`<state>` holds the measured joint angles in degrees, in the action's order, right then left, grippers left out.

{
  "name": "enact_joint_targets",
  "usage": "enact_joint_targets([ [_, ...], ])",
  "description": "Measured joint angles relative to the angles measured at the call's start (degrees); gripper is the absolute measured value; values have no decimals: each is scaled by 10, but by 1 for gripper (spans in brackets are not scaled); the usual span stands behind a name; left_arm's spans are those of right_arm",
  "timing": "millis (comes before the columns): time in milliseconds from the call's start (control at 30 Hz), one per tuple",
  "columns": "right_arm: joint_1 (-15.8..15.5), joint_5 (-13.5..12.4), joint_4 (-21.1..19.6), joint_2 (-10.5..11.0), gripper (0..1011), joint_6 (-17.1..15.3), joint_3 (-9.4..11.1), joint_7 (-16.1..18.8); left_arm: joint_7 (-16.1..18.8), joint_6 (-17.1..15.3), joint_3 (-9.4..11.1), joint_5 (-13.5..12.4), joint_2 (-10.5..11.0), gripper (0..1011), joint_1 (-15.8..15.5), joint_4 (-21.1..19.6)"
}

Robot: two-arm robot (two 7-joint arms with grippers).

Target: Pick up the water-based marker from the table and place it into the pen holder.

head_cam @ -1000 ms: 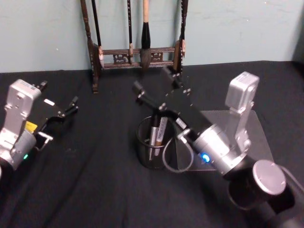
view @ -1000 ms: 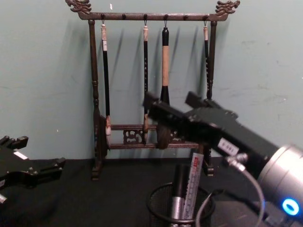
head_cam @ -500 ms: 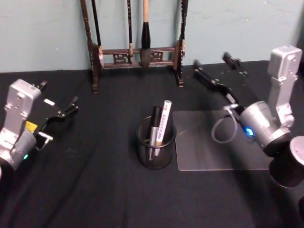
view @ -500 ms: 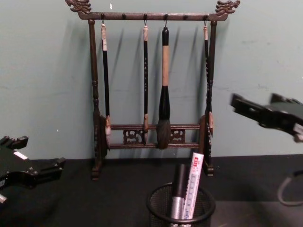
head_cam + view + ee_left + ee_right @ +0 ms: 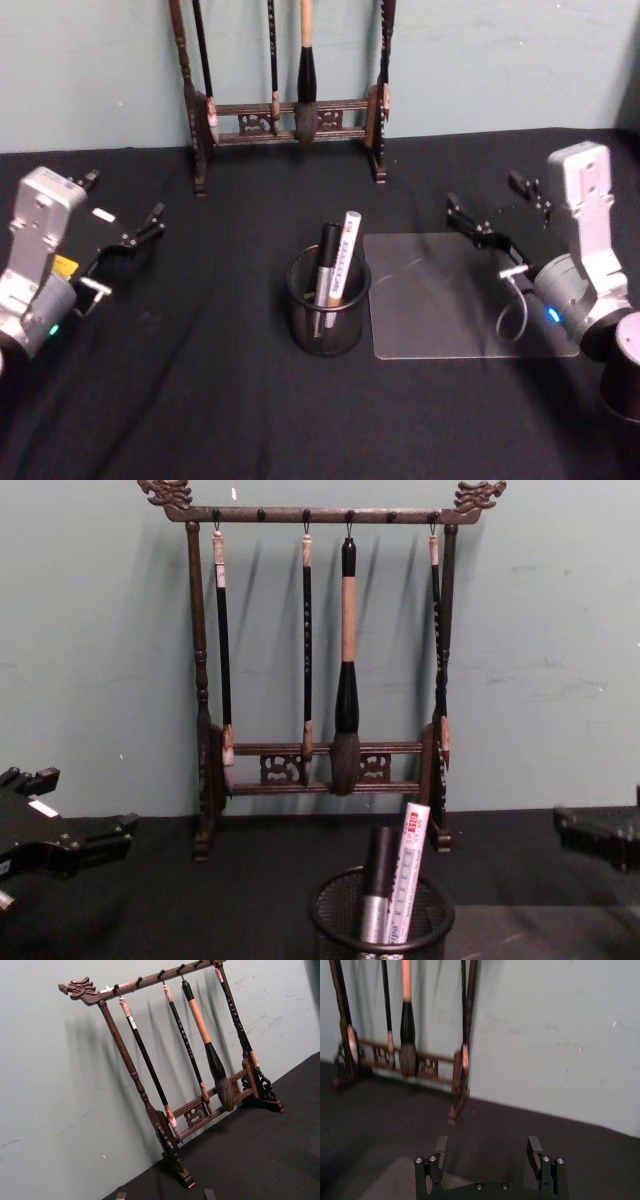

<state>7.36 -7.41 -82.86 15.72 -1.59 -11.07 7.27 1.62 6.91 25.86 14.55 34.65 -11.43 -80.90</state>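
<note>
The pen holder [image 5: 328, 312] is a black wire-mesh cup in the middle of the table, also seen low in the chest view [image 5: 380, 920]. A white water-based marker [image 5: 344, 256] with red print stands in it, leaning on the rim [image 5: 405, 870]. A black and silver pen [image 5: 322, 268] stands beside it. My right gripper [image 5: 490, 196] hovers open and empty to the right of the holder, above the far edge of a clear mat; its two fingers stand well apart [image 5: 487, 1147]. My left gripper [image 5: 122, 202] rests open at the table's left side [image 5: 78, 808].
A tall dark wooden brush rack [image 5: 290, 112] with hanging brushes stands at the back against the wall [image 5: 320, 680] [image 5: 200, 1085]. A clear plastic mat [image 5: 440, 310] lies flat right of the holder. Black cloth covers the table.
My right arm has drawn back from above the pen holder to the right side of the table, gripper empty. The marker stays in the holder. The left arm has not moved.
</note>
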Motion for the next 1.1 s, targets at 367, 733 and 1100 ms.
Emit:
enact_joint_targets([
  [367, -4, 44, 22, 0, 1002, -27, -8, -8, 0, 0, 0, 0, 0, 1001, 0, 0],
  [733, -3, 43, 20, 1, 1002, -26, -8, -8, 0, 0, 0, 0, 0, 1001, 0, 0],
  [1100, -3, 43, 18, 2, 1002, -26, -8, -7, 0, 0, 0, 0, 0, 1001, 0, 0],
])
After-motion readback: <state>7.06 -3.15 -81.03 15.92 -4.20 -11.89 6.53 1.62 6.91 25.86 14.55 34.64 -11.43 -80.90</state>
